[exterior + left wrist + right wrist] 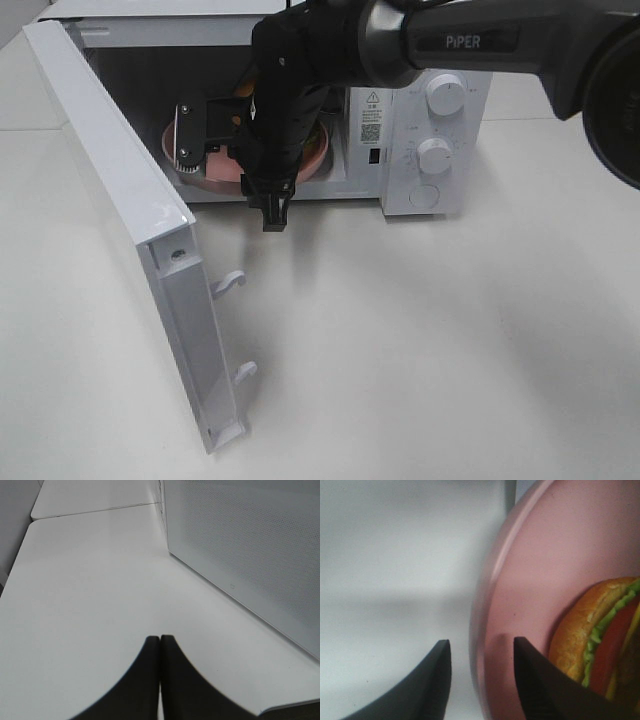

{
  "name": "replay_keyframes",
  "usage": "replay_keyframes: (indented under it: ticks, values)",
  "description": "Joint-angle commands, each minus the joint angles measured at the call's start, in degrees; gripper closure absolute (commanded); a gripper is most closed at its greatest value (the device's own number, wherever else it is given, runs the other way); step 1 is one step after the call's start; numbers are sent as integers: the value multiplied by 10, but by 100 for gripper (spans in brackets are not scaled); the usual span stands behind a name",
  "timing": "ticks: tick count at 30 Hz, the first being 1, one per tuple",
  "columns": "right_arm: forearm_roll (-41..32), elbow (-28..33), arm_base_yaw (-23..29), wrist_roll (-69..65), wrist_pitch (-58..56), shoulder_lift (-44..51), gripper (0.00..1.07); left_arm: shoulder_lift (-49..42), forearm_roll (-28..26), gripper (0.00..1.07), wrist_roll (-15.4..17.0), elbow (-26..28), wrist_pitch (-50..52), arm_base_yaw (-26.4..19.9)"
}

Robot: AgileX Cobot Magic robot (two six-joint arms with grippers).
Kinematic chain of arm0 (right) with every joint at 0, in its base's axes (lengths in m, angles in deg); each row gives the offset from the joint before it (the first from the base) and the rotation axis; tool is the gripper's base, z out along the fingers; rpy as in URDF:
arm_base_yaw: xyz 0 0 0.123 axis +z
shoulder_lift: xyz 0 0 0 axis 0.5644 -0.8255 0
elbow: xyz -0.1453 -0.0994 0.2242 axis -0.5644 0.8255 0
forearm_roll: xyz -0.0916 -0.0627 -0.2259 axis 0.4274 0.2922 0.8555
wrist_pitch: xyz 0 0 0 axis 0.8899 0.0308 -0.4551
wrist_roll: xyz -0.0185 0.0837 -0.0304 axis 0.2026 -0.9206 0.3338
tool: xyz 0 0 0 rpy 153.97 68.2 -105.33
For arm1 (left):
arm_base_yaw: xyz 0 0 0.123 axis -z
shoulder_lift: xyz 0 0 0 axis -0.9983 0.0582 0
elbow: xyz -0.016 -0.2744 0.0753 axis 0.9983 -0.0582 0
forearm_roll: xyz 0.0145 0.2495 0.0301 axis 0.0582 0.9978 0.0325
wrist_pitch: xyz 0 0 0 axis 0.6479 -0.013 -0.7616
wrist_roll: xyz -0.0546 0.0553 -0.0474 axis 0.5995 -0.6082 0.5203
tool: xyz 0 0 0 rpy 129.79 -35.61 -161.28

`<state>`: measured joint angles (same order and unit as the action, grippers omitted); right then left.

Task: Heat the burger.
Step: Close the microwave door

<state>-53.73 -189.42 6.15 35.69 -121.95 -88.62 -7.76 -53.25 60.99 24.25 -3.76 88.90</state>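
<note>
inside the microwave (455, 150), burger (580, 630) sits on pink plate (535, 555), right pincer (481, 641) released astride its rim, left pincer (160, 637) clenched.

**Right jaws apart, left jaws shut**

The right arm (450, 40) stretches in from the upper right of the high view and bends downward at the wrist; the right gripper (481, 641) holds its 2 dark fingers (427, 690) well apart; the left gripper (160, 639) has its 2 fingers pressed together, tips touching.
</note>
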Motion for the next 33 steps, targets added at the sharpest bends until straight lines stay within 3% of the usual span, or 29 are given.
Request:
replay_keyframes:
  ticks: [1, 8, 10, 15, 21, 28, 33]
  values:
    - [1, -4, 1, -36, 0, 11, 62, -14, 1, 106, 0, -2, 8, 1]
    - [-17, -14, 2, -107, -36, 14, 49, -14, 1, 106, 0, -2, 8, 1]
    - [-19, -34, 2, -184, -50, 14, 40, -14, 1, 106, 0, -2, 8, 1]
    - [-20, -57, 2, -258, -90, 14, 33, -14, 1, 106, 0, -2, 8, 1]
    - [-29, -64, 2, -300, -125, 14, 30, -14, 1, 106, 0, -2, 8, 1]
    - [-25, -64, 2, -438, -139, 14, 31, -14, 1, 106, 0, -2, 8, 1]
    - [-30, -64, 2, -450, -163, 14, 31, -14, 1, 106, 0, -2, 8, 1]
